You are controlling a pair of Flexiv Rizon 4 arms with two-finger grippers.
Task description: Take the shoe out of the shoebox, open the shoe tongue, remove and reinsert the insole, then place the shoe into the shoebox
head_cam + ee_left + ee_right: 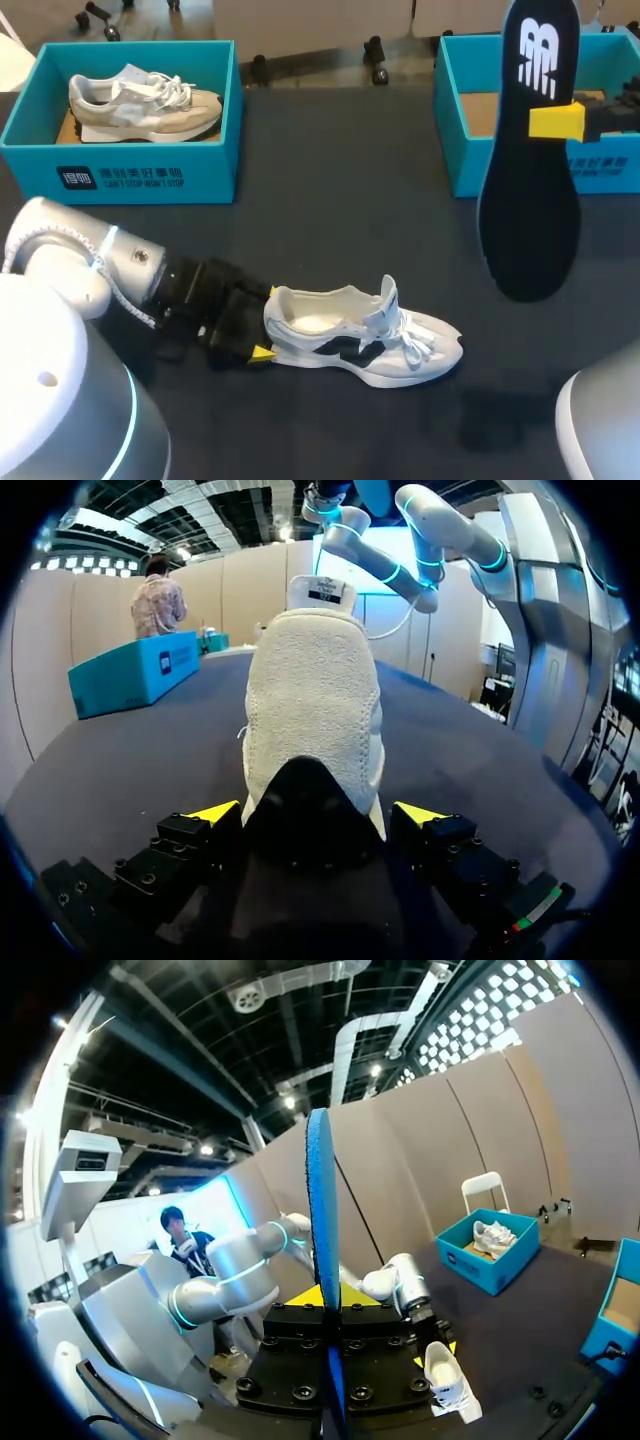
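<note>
Insole (528, 200) is being pinched upright in right gripper (557, 121). Shoe (360, 338) heel is being clamped by left gripper (265, 324) on table (330, 230).

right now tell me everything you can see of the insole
The insole is thin and flat, black on the face seen from the head view, with a white logo near its narrower upper end; the right wrist view shows a blue edge. It stands upright, wider rounded end down, held off the table. The right jaws pinch it from both sides below the logo; nothing else touches it.
</note>
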